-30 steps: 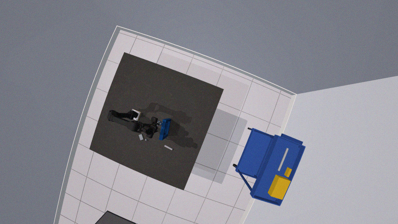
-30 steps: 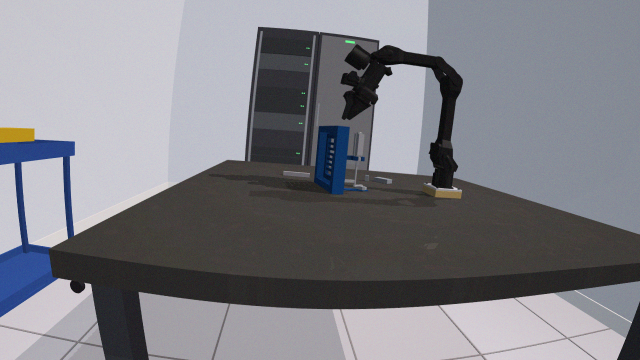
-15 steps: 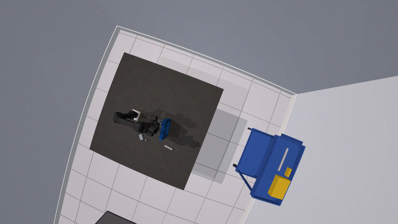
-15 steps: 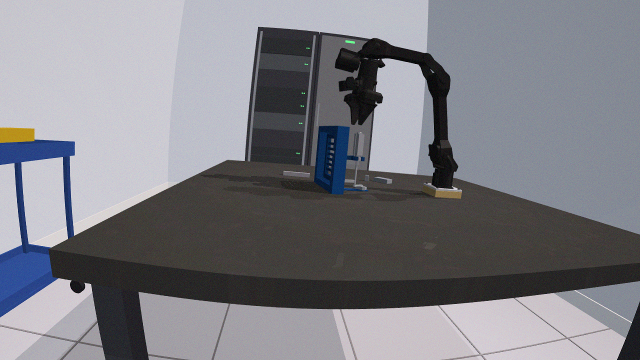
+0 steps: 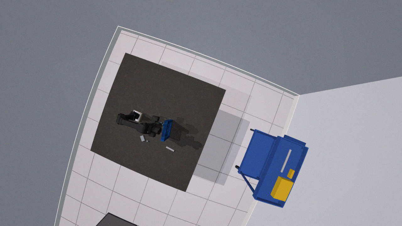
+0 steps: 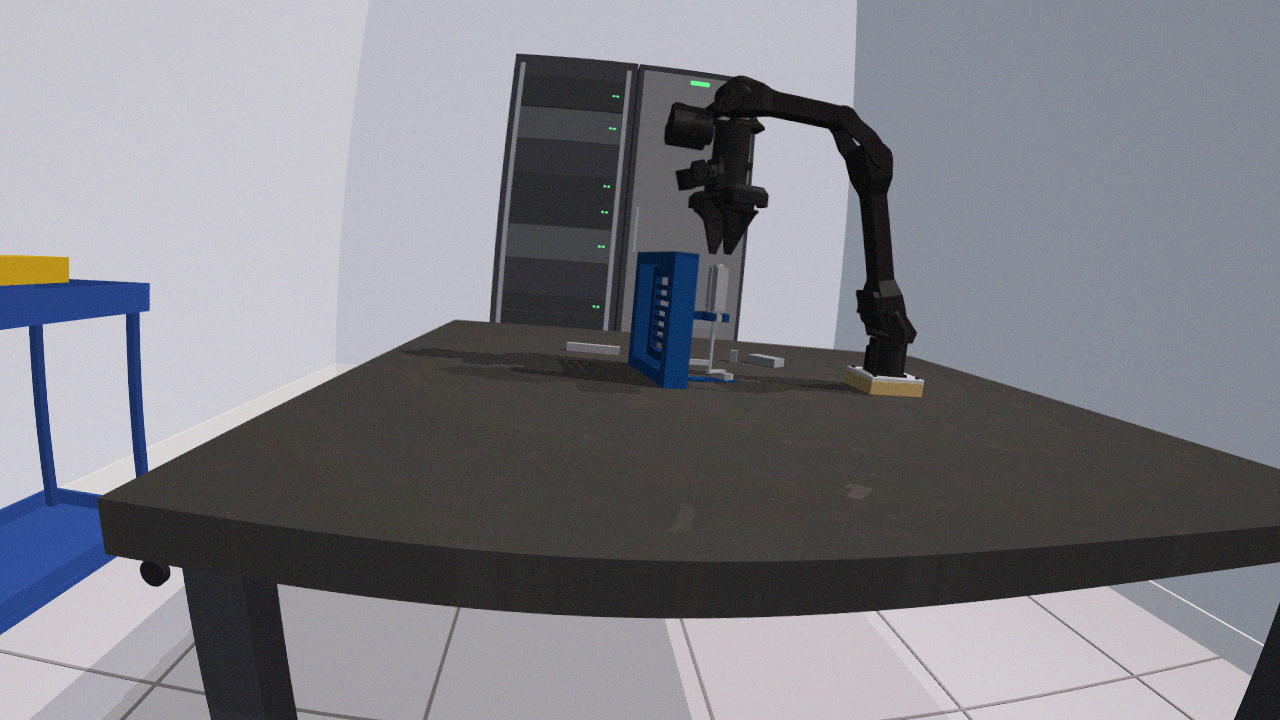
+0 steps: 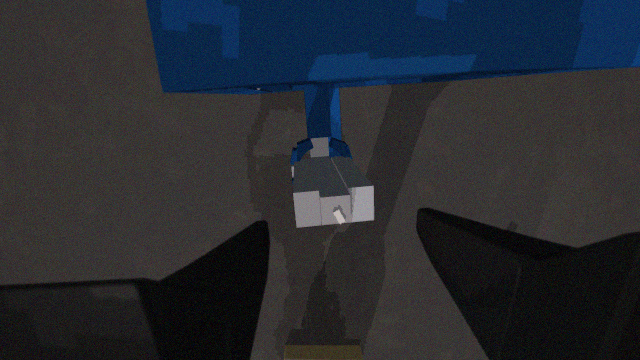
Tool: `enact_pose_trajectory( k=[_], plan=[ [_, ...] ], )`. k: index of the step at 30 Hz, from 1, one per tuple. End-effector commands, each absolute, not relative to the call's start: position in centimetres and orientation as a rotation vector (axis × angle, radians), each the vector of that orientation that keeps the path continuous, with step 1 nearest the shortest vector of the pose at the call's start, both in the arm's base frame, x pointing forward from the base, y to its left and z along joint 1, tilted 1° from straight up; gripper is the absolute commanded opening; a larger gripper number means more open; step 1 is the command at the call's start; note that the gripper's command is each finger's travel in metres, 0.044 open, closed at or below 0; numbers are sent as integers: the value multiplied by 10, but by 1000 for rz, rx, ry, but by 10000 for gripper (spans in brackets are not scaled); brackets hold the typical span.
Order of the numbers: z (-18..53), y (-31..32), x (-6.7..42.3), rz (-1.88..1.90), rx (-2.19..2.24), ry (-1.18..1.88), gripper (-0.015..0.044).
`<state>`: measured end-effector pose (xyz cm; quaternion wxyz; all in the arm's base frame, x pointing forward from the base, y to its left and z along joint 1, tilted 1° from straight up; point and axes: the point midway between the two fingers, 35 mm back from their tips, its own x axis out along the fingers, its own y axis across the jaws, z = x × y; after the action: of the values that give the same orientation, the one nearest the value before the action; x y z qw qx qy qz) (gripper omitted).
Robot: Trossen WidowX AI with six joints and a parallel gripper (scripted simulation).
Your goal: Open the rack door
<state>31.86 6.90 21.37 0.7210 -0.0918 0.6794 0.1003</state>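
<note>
The blue rack frame (image 5: pixel 163 135) (image 6: pixel 682 308) (image 7: pixel 225 75) stands upright on the table. Its slatted door (image 6: pixel 659 329) looks shut, in line with the frame. The pale grey upright handle (image 6: pixel 719 288) (image 7: pixel 306 209) stands on the arm's side, carried by a blue bracket (image 6: pixel 704 316) (image 7: pixel 320 112). My gripper (image 6: pixel 723 251) (image 7: pixel 343 225) is open and points straight down. Its tips are just above the handle's top in the exterior view. In the wrist view the handle shows between and slightly ahead of the fingertips. Nothing is held. In the top view the gripper's fingertips are hard to make out.
On the table (image 5: pixel 157 81) (image 6: pixel 554 465) lie a pale bar (image 5: pixel 170 148) (image 6: pixel 592 348) beyond the frame, a pale block (image 5: pixel 142 138) (image 6: pixel 766 360) and a small piece (image 5: pixel 147 141) (image 6: pixel 733 355). The arm's base (image 5: pixel 138 119) (image 6: pixel 886 386) is to the right of the handle in the exterior view. A blue cart (image 5: pixel 254 154) stands off the table.
</note>
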Motion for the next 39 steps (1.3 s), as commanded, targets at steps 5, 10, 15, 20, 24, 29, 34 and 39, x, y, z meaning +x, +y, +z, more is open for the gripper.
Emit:
enact_pose_trajectory(
  k=[5, 10, 15, 20, 24, 29, 34, 39],
  plan=[
    [199, 70, 321, 232, -205, 1511, 298],
    [191, 71, 321, 233, -205, 1513, 298],
    [183, 71, 322, 235, -205, 1515, 298],
    [175, 71, 322, 237, -206, 1517, 298],
    [168, 71, 322, 238, -206, 1518, 298],
    [160, 71, 322, 240, -207, 1520, 298],
    [152, 71, 321, 242, -207, 1522, 298],
    [148, 71, 321, 243, -207, 1523, 272]
  ],
)
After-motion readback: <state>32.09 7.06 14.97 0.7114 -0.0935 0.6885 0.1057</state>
